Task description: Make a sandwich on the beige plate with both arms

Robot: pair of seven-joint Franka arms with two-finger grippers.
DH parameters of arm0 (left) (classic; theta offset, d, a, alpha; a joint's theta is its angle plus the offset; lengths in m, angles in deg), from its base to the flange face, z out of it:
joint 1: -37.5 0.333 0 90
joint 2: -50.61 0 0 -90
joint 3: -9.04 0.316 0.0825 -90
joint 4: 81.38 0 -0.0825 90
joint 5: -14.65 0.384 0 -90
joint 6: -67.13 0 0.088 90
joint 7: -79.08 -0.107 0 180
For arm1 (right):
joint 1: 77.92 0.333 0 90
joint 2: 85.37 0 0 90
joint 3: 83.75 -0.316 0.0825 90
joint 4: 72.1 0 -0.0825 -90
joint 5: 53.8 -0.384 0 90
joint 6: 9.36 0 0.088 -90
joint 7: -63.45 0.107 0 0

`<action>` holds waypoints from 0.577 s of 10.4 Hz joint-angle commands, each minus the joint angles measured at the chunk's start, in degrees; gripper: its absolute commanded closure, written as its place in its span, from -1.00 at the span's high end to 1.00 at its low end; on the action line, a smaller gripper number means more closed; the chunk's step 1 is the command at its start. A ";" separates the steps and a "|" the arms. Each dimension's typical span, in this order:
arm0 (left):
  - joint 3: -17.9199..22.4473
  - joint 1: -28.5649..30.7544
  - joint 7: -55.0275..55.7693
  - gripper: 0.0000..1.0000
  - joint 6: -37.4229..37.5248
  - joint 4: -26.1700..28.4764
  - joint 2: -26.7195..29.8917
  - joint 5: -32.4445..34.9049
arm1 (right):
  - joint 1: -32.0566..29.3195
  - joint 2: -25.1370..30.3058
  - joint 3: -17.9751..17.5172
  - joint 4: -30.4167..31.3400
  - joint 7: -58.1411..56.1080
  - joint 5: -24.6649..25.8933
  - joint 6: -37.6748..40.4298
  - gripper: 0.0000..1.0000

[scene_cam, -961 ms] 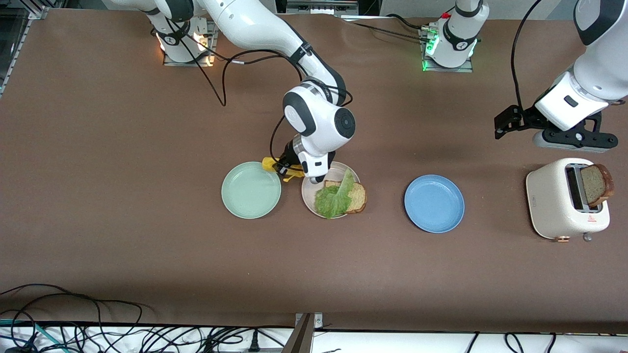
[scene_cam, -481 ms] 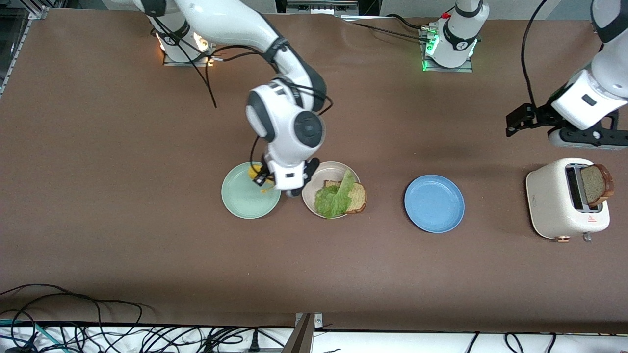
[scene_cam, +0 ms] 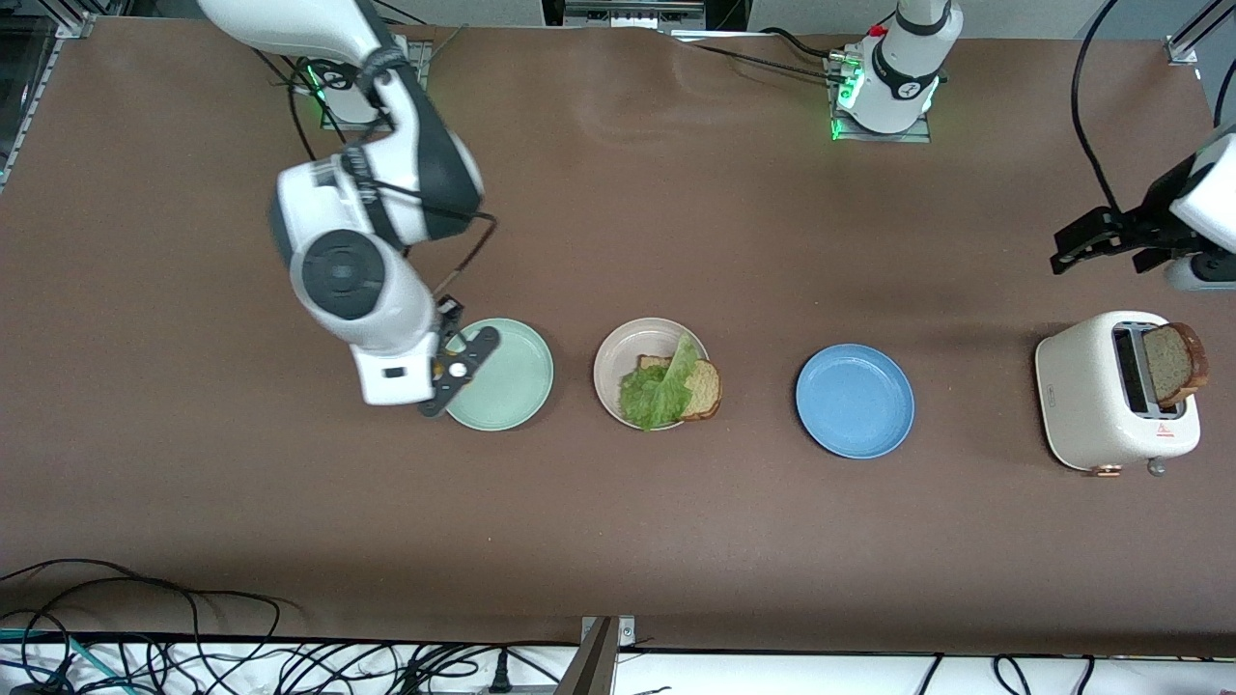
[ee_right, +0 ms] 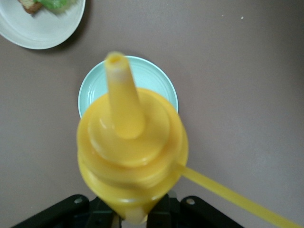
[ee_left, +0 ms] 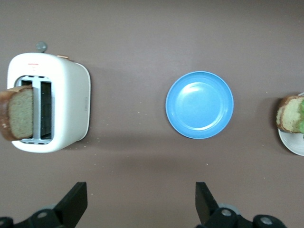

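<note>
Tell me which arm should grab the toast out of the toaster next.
Left, probably. The left gripper hangs open behind the toaster, where the bread slice sticks up. The right gripper is shut on the yellow squeeze bottle above the mint green plate.

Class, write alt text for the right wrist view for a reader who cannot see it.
A yellow plastic squeeze bottle with a pointed nozzle fills the view, held in the right gripper, above a round mint green plate on the brown table. The beige plate with lettuce shows at the edge.

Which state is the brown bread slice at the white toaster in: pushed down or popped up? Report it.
Popped up: the brown bread slice stands out of the white toaster's slot, leaning outward.
</note>
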 commanded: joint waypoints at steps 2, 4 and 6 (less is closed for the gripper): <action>-0.11 5.27 0.23 1.00 1.01 -1.88 -4.43 0.42 | -9.58 6.79 -6.26 9.76 -10.71 -2.47 -6.10 -1.00; -0.10 11.76 -0.73 1.00 0.57 -2.06 -8.55 0.42 | -15.12 11.62 -9.16 20.55 -17.66 -3.16 -16.01 -1.00; 0.07 13.45 -5.27 1.00 -3.19 -3.02 -12.77 1.55 | -18.91 13.14 -11.71 27.26 -22.77 -5.62 -23.07 -1.00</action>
